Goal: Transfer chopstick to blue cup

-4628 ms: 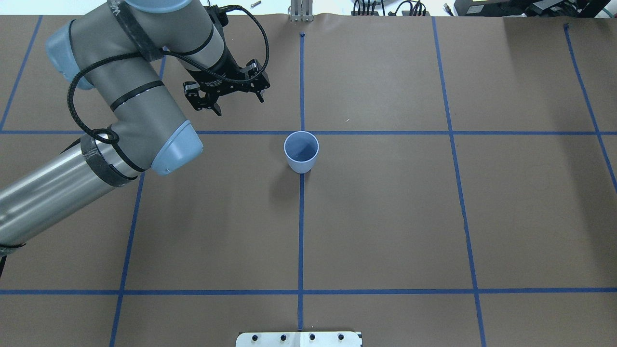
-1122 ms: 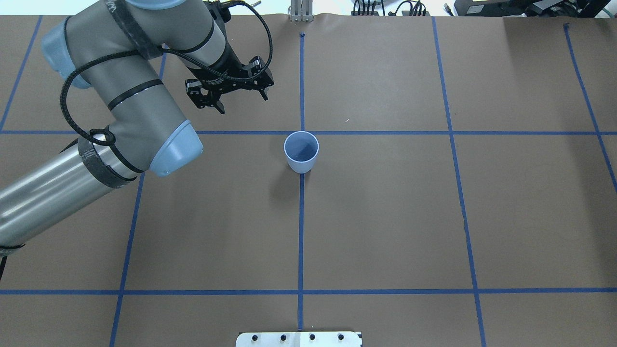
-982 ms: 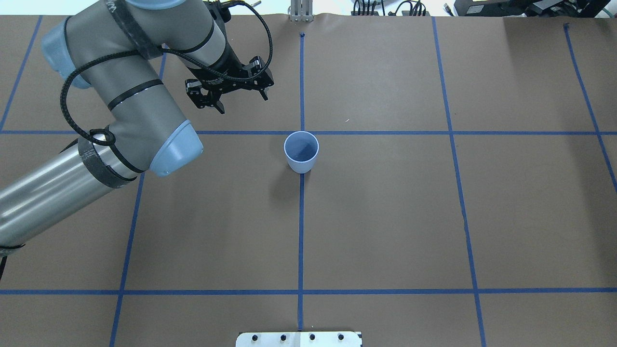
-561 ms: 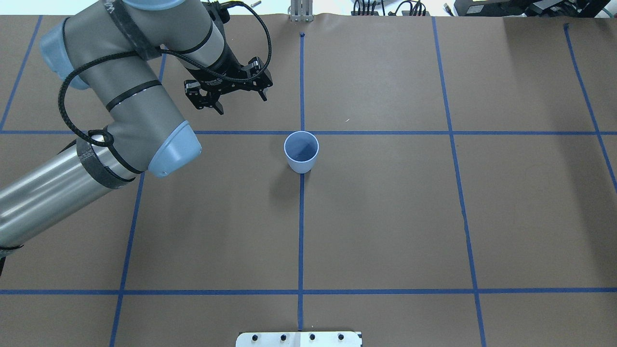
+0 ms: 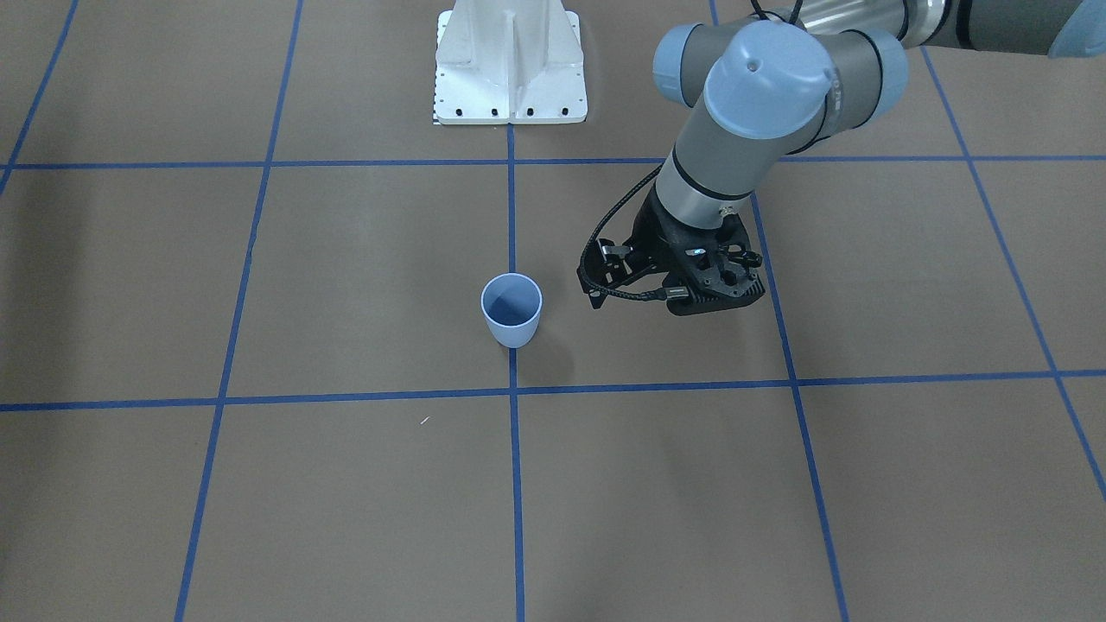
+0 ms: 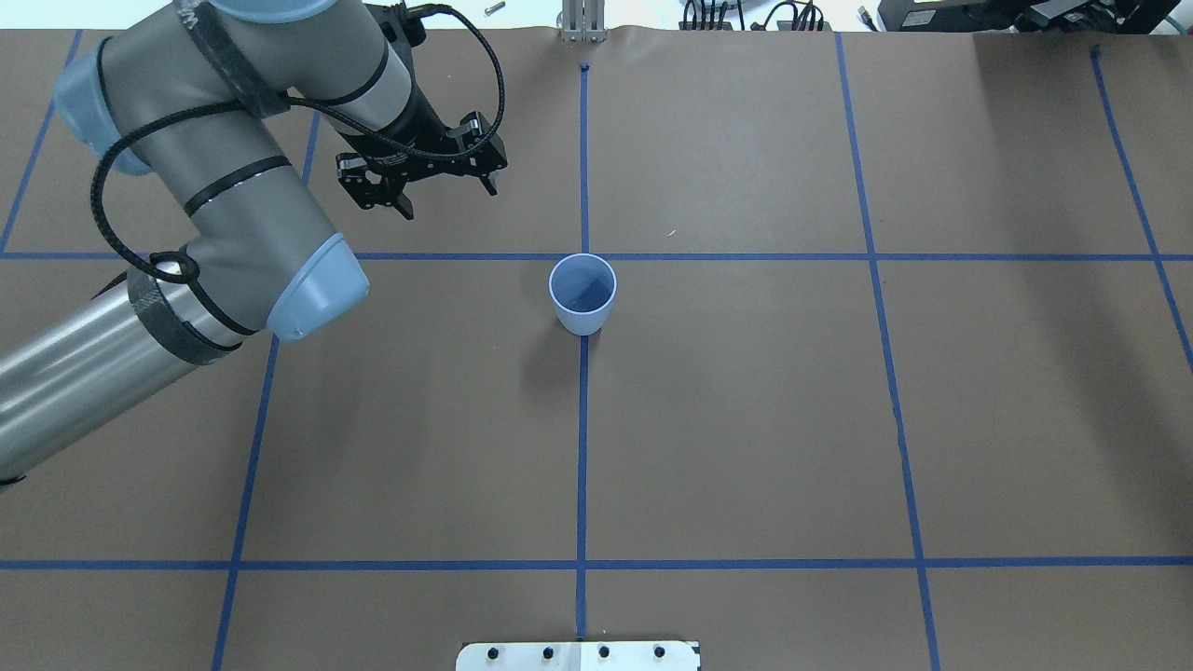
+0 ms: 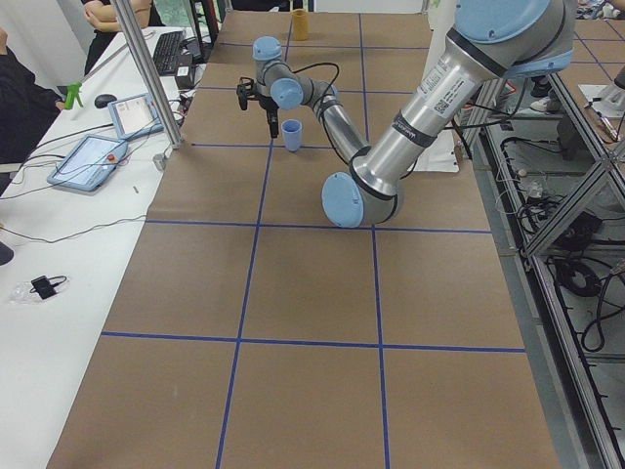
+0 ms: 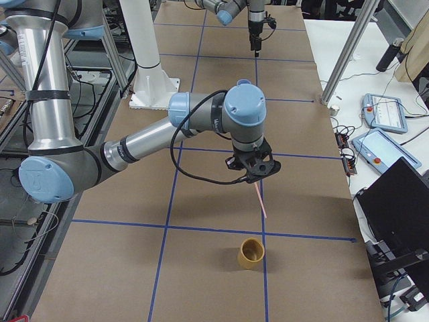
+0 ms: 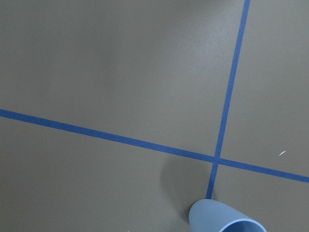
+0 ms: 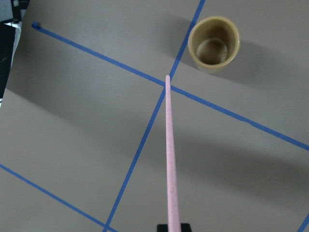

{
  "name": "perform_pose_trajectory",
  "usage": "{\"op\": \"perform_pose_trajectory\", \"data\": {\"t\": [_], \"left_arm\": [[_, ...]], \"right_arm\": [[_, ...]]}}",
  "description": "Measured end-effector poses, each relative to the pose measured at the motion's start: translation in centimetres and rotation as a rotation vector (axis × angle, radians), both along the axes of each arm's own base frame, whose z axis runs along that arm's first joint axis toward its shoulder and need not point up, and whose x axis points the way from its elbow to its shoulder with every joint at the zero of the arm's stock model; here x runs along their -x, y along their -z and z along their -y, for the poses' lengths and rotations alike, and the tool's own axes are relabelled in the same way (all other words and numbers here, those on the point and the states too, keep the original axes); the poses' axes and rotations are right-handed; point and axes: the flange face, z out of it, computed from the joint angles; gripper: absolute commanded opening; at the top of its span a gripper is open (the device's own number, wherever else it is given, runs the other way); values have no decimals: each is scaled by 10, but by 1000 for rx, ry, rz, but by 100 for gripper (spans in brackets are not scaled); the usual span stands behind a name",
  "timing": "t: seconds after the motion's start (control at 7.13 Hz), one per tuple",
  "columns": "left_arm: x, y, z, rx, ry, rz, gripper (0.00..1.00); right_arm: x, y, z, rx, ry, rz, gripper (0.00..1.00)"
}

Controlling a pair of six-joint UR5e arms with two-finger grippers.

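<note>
The blue cup [image 6: 582,294] [image 5: 511,309] stands upright on a blue tape line beside a crossing at the table's middle; only its side and part of its rim show in the left wrist view [image 9: 224,222]. My left gripper [image 6: 445,194] hovers open and holds nothing, left of the cup and farther out on the table. Far off on the robot's right, my right gripper [image 8: 255,176] is shut on the pale pink chopstick [image 8: 260,200]. The chopstick [image 10: 170,154] points down and outward above the brown paper, clear of the surface.
A tan cup [image 8: 252,253] [image 10: 213,44] stands just beyond the chopstick's tip. The white robot base plate [image 5: 510,65] sits at the table's robot side. Tablets [image 7: 93,161] and a person's arm lie along the operators' side table.
My left arm has drifted left and slightly away from the blue cup, its gripper still open. The cup has not moved.
</note>
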Motion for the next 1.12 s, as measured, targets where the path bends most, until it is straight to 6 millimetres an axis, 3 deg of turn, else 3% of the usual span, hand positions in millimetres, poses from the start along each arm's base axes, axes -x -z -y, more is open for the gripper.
{"op": "perform_pose_trajectory", "data": {"t": [0.28, 0.56, 0.84, 1.12], "left_arm": [[57, -34, 25, -82, -13, 35, 98], [153, -94, 61, -133, -60, 47, 98], [232, -169, 72, -176, -97, 84, 98], [288, -230, 73, -202, -121, 130, 98]], "right_arm": [[47, 77, 38, -131, 92, -13, 0], [124, 174, 72, -263, 201, 2, 0], [196, 262, 78, -398, 316, 45, 0], [258, 330, 69, -516, 422, 79, 0]]}}
